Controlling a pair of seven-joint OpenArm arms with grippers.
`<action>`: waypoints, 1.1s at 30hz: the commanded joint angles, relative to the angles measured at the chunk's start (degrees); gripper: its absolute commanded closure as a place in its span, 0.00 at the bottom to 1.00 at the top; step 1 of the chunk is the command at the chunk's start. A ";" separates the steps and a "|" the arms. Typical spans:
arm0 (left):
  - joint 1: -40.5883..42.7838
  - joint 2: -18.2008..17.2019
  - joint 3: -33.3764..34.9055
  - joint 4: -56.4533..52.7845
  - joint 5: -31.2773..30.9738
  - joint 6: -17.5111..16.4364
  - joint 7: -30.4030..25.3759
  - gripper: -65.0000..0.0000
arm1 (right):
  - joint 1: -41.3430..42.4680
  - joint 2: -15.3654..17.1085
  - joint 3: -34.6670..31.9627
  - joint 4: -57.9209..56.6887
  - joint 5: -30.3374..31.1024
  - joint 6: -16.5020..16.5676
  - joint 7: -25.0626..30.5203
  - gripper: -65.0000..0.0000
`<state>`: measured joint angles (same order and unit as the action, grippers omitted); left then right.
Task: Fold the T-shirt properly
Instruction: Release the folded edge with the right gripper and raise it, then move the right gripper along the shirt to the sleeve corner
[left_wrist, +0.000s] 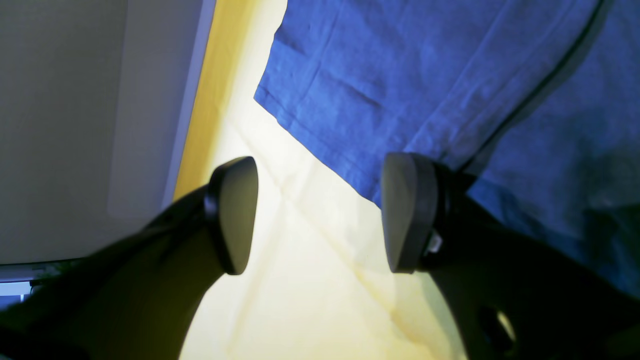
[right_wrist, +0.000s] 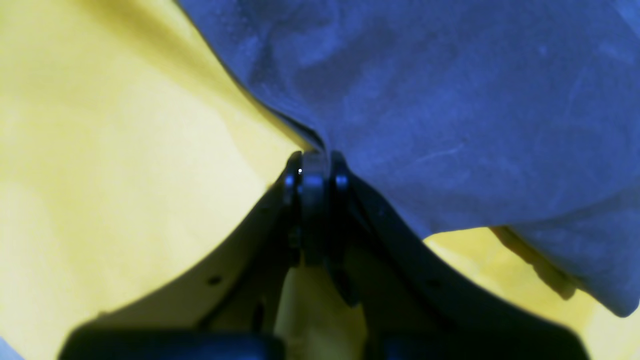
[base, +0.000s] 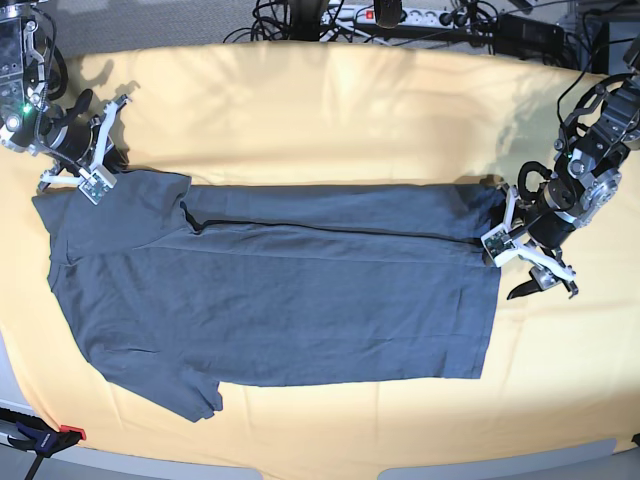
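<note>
T-shirt spread on cloth, right gripper at its left, left gripper at its right

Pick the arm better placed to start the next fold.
Right, tentatively. The right gripper is shut on the dark slate-grey cotton T-shirt at its sleeve end. The left gripper hangs open above the pale yellow cloth, beside the hem.

Base view bright, sharp; wrist views blue-tinted, the right one softer.

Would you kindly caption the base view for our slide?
T-shirt spread on yellow cloth, one side folded in, a tool at each end.
</note>
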<state>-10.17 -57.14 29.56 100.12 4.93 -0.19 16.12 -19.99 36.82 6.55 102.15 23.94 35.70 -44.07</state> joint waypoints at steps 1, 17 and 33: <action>-0.98 -1.14 -0.74 0.63 0.33 1.09 -0.83 0.40 | 0.74 1.60 0.59 1.36 -1.73 -1.51 -1.46 0.97; -0.96 -1.11 -0.74 0.63 0.33 1.07 -0.63 0.40 | 1.70 4.26 0.61 9.92 -3.58 -4.81 5.62 1.00; -0.96 -1.09 -0.74 0.81 0.35 1.09 -0.72 0.40 | 23.12 0.22 0.42 -1.64 3.58 -2.73 8.96 1.00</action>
<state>-10.17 -57.14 29.56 100.14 4.95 -0.21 16.27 2.15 35.83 6.44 99.66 27.18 33.50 -36.38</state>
